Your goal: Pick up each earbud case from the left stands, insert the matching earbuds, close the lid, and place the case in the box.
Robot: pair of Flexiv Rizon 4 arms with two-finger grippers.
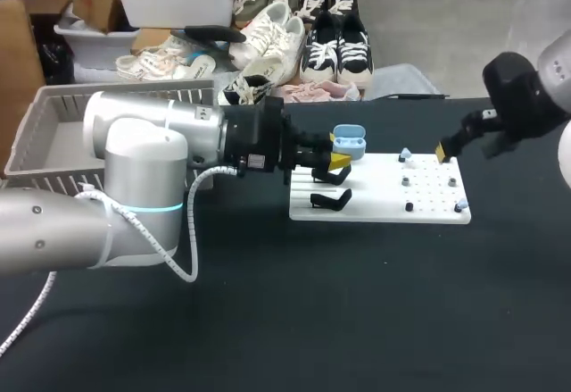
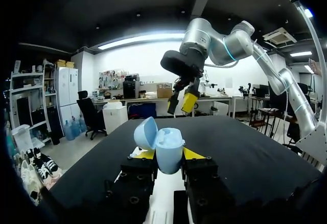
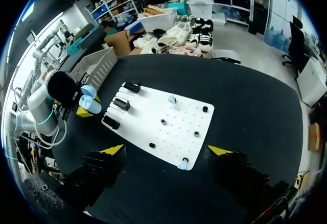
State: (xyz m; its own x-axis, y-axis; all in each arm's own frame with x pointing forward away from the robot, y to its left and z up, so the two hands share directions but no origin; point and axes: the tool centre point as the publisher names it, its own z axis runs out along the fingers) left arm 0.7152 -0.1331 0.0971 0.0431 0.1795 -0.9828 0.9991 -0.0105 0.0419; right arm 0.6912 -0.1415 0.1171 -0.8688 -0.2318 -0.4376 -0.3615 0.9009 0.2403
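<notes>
Pale blue plastic marks the earbud case (image 1: 348,140) in the head view, held just above the black stands (image 1: 330,199) at the left end of the white board (image 1: 384,212) by our left gripper (image 1: 338,156). Our right gripper (image 1: 442,152) hangs over the board's far end, near a pale earbud (image 1: 406,154) on its peg. We judge the case picked and the earbud fetch now in hand. The grey box (image 1: 40,115) sits behind our left arm.

From the left wrist, both yellow tips press the case (image 2: 162,141) from two sides, its lid tipped open. Whether its wells are empty we cannot tell.

From the right wrist, our fingers (image 3: 113,149) stand wide apart above the board (image 3: 163,113) with nothing between them. The next move, we think, calls for settling over the blue earbud (image 3: 182,165) at the board's edge, closing gently, then carrying it to the open case (image 3: 90,103). The earbuds are too small for us to read their shape.
</notes>
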